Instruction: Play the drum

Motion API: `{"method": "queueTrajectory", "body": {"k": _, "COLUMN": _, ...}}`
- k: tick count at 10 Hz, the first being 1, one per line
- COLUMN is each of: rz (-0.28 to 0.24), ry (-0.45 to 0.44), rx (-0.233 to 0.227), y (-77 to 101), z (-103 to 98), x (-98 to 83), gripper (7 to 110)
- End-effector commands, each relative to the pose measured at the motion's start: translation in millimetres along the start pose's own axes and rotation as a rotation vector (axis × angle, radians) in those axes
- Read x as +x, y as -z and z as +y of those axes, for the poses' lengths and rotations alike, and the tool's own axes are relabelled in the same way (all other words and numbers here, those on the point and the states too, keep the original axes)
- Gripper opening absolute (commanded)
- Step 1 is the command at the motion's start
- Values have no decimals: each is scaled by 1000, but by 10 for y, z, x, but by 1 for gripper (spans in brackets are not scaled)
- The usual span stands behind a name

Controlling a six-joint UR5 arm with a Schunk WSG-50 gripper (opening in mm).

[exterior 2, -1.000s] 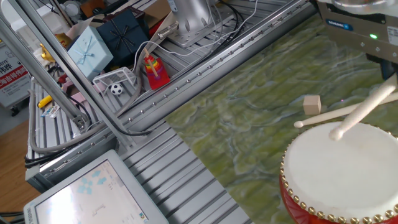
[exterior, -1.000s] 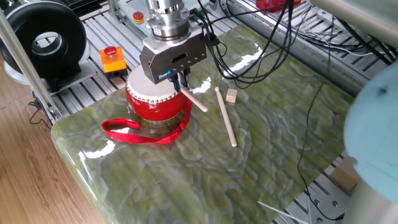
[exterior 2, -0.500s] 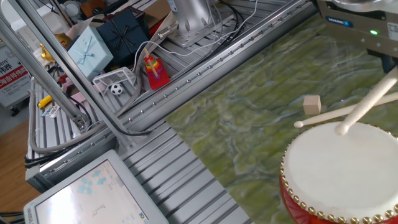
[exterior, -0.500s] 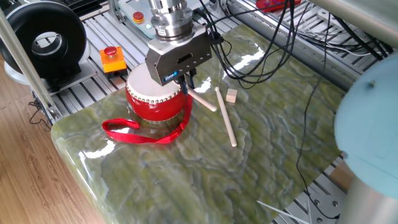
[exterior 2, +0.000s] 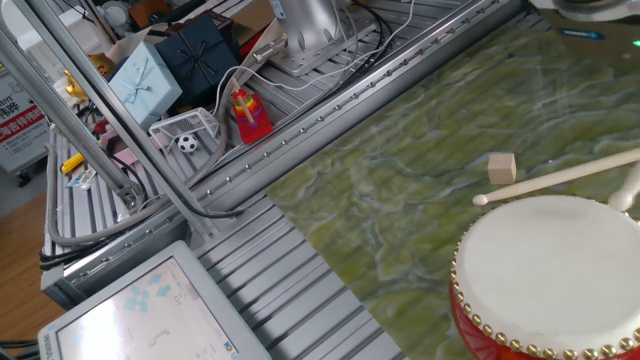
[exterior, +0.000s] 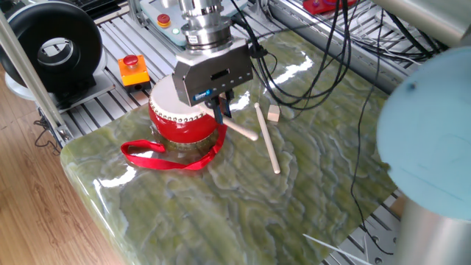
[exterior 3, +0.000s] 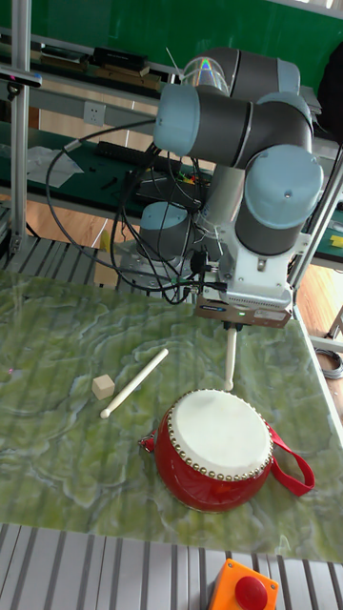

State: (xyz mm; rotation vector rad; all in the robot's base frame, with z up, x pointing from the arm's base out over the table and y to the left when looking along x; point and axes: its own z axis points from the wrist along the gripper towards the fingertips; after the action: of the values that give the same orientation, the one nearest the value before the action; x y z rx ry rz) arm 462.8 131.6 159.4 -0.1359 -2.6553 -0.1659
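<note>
Looking across the green marbled table (exterior: 309,169), we find the drum (exterior: 184,121) sitting upright near one corner, its round white skin head (exterior 3: 217,434) facing straight up, so its axis runs vertical, with the ring of pale studs (exterior 2: 500,328) circling the rim and the red ribbon strap (exterior: 158,157) trailing flat on the table on the side toward the edge. Our gripper (exterior: 218,109) hangs beside the drum's rim, its fingers clenched on a drumstick (exterior 3: 230,359); in the tall fixed view this stick hangs almost vertical below the gripper body, its rounded tip down and just beyond the far edge of the head, apart from the skin, while in one fixed view its shaft slants down and away toward the table. In the other fixed view only the stick's lower end shows at the right edge, just past the drum's rim. A second drumstick (exterior: 266,138) lies flat on the table beside the drum, its long axis running past the drum rather than at it, and a small wooden cube (exterior: 274,112) rests just beside it. Off the table, an orange box with a red button (exterior: 132,68) sits on the aluminium frame near the drum.
</note>
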Motion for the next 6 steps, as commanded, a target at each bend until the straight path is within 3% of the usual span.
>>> {"method": "queueTrajectory", "body": {"k": 1, "rz": -88, "ry": -37, "rx": -21, "y": -20, "z": 68, "x": -223, "gripper": 7}}
{"method": "queueTrajectory", "body": {"k": 2, "rz": -203, "ry": -35, "rx": 47, "y": 38, "z": -98, "x": -486, "gripper": 7}}
{"method": "queueTrajectory", "body": {"k": 3, "rz": -294, "ry": -21, "rx": 86, "y": 118, "z": -185, "x": -685, "gripper": 7}}
{"method": "queueTrajectory", "body": {"k": 4, "rz": -366, "ry": -6, "rx": 83, "y": 187, "z": -169, "x": -839, "gripper": 7}}
{"method": "queueTrajectory", "body": {"k": 5, "rz": -379, "ry": 6, "rx": 81, "y": 199, "z": -159, "x": -868, "gripper": 7}}
{"method": "queueTrajectory", "body": {"k": 6, "rz": -325, "ry": 16, "rx": 80, "y": 144, "z": -160, "x": -756, "gripper": 7}}
